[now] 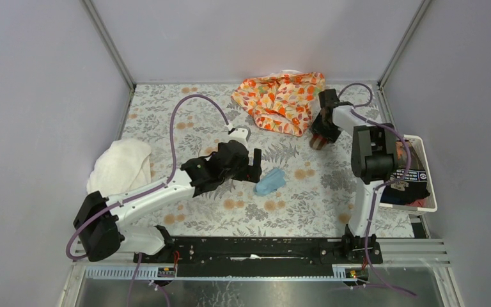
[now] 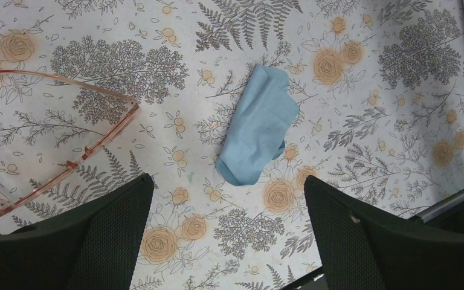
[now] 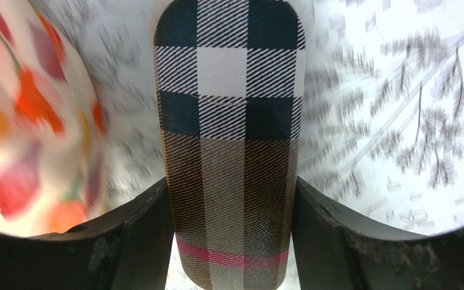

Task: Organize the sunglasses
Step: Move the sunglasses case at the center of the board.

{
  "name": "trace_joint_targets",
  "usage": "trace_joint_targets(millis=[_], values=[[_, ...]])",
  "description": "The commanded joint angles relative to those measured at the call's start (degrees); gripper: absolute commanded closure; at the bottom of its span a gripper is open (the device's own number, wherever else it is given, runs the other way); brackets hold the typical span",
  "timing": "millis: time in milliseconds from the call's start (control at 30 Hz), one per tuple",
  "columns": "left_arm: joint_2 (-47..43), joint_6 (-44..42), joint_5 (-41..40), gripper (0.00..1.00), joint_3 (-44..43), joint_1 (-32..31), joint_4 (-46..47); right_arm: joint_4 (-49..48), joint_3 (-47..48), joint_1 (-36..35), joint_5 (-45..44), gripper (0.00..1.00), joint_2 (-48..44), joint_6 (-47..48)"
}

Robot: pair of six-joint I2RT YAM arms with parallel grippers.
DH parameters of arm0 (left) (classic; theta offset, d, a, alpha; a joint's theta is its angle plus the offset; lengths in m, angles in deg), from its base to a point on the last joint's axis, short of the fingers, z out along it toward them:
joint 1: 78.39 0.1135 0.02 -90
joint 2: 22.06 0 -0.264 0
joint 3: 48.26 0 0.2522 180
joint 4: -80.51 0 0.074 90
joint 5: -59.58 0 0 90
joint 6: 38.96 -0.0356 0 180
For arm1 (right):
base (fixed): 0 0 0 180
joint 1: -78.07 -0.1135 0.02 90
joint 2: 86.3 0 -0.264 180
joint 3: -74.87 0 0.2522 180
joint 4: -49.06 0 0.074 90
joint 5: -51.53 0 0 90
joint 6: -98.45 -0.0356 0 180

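The sunglasses (image 2: 102,138), with a thin translucent orange-pink frame, lie on the floral table at the left of the left wrist view; in the top view the left arm hides them. My left gripper (image 1: 254,169) (image 2: 228,181) is open and empty above the table, between the sunglasses and the small blue cloth (image 1: 270,181) (image 2: 260,124). My right gripper (image 1: 320,139) (image 3: 231,184) is shut on the brown plaid case (image 3: 229,121), held at the back right beside the orange floral cloth.
An orange floral cloth (image 1: 281,99) lies at the back centre. A folded white towel (image 1: 123,165) lies at the left. A white bin (image 1: 426,167) with dark items stands at the right edge. Grey walls enclose the table on three sides.
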Motion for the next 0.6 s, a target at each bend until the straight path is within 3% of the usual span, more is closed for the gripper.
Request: trace_joint_targets(millis=[0, 167, 433, 500, 567], values=[[0.9, 0.9, -1.8, 0.01, -1.1, -0.2, -0.1, -6.4, -13.2, -0.1, 7.7, 0.41, -10.8, 3.0], [4.6, 2.6, -0.9, 0.01, -2.7, 1.0, -1.6, -10.0, -27.3, -4.0, 12.3, 0.49, -20.0, 6.2], [8.4, 4.2, 3.0, 0.01, -5.7, 6.6, -3.7, -6.4, -38.5, -17.6, 11.7, 0.46, -28.1, 10.7], [8.9, 5.3, 5.0, 0.01, -5.4, 8.9, -3.9, -6.1, -39.8, -19.4, 8.6, 0.43, -29.8, 10.4], [8.9, 5.9, 6.3, 0.01, -5.0, 10.2, -3.4, -7.4, -41.2, -20.3, 6.0, 0.33, -31.7, 10.0]])
